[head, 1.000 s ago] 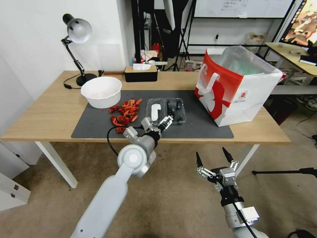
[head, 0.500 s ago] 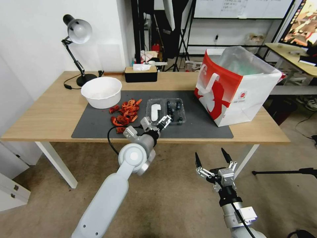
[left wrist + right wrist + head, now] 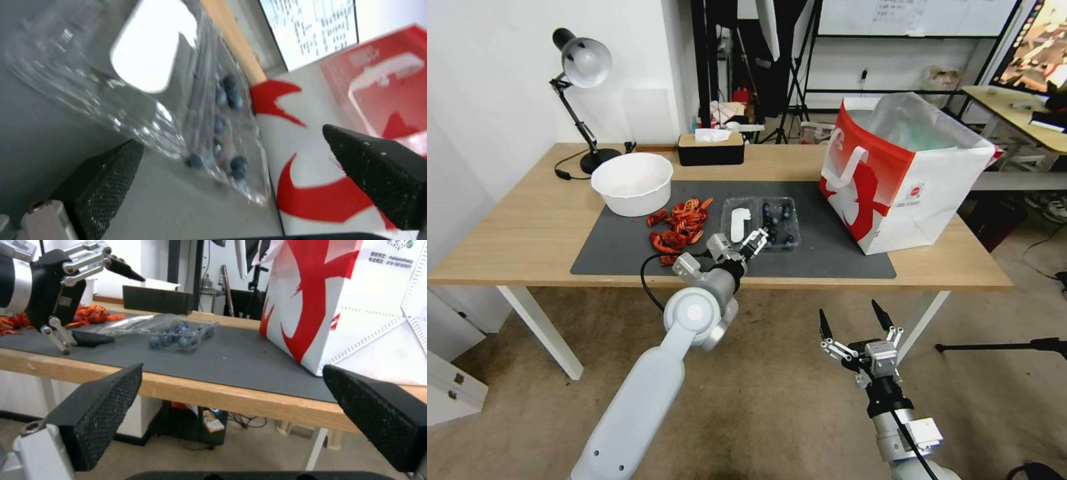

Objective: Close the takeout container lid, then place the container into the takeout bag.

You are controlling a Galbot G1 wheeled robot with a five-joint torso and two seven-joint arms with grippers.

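Clear takeout container [image 3: 761, 223] lies flat just beyond the wide-spread left tool [image 3: 749, 244].

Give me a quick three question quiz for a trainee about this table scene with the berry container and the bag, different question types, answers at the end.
1. True or false: the takeout container lies open on the dark mat.
2. Multiple choice: the left gripper is (A) inside the takeout bag, (B) open at the container's near edge, (C) gripping the white bowl.
3. Fill in: the right gripper hangs open below the table's front ____.

Key:
1. True; the lid lies flat beside the berry half.
2. B
3. edge
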